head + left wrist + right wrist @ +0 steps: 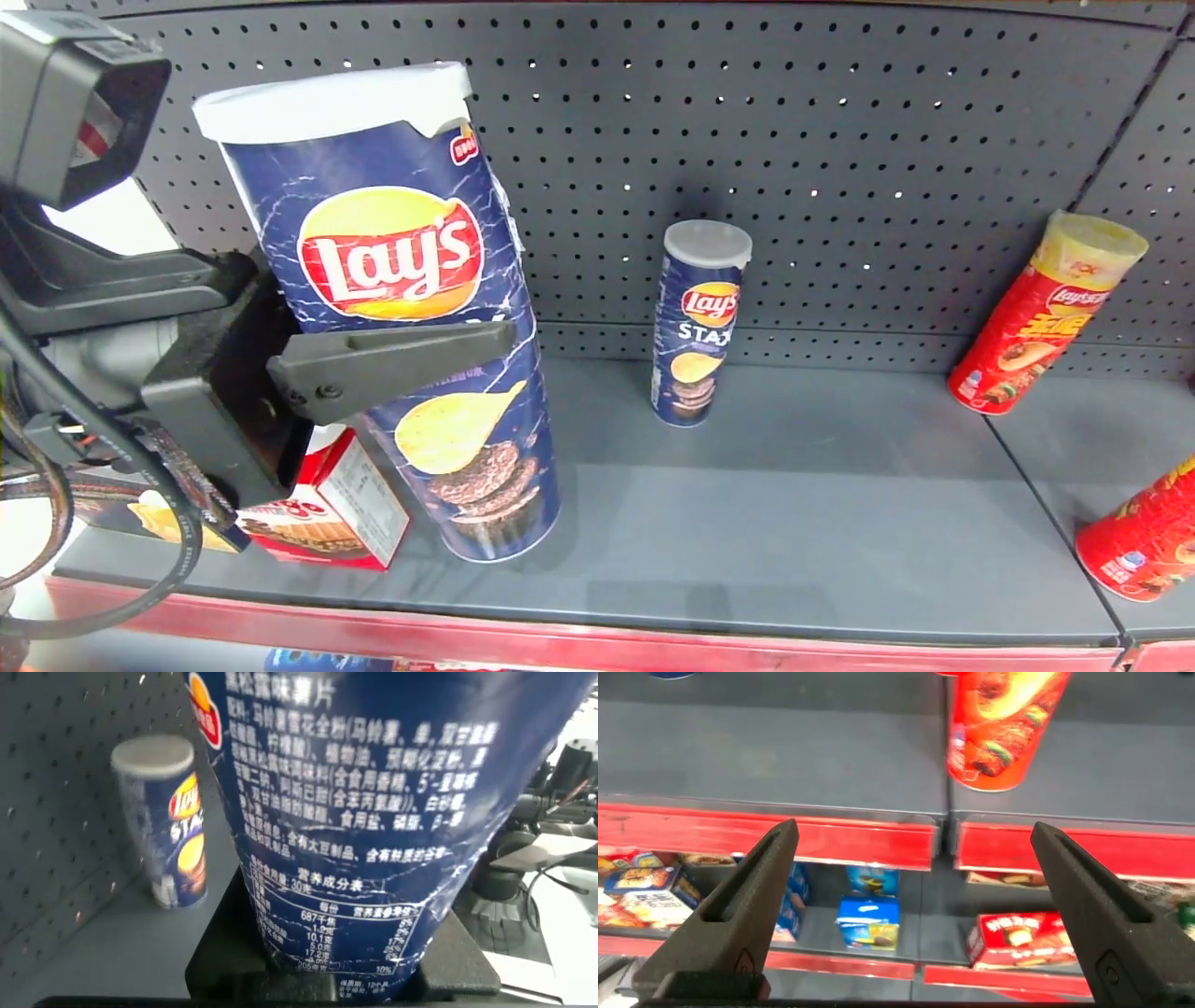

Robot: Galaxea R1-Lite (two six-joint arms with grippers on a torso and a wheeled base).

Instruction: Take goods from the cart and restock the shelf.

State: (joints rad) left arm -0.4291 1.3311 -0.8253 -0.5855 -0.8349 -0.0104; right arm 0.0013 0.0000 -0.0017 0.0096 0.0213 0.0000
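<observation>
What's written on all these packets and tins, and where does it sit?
Big blue can: large brand logo on the front, clear; dense small print with a number table on the back.
Small blue can: same logo plus one word, clear.
Red can at the back right: logo and characters, too small to read.
Red and white box: print, blurred.

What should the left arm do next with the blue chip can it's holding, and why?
Probably tilt the blue chip can upright and set its base flat on the shelf, then release. The left gripper is shut on it; it leans, with its base low near the shelf's front, beside a red box.
</observation>
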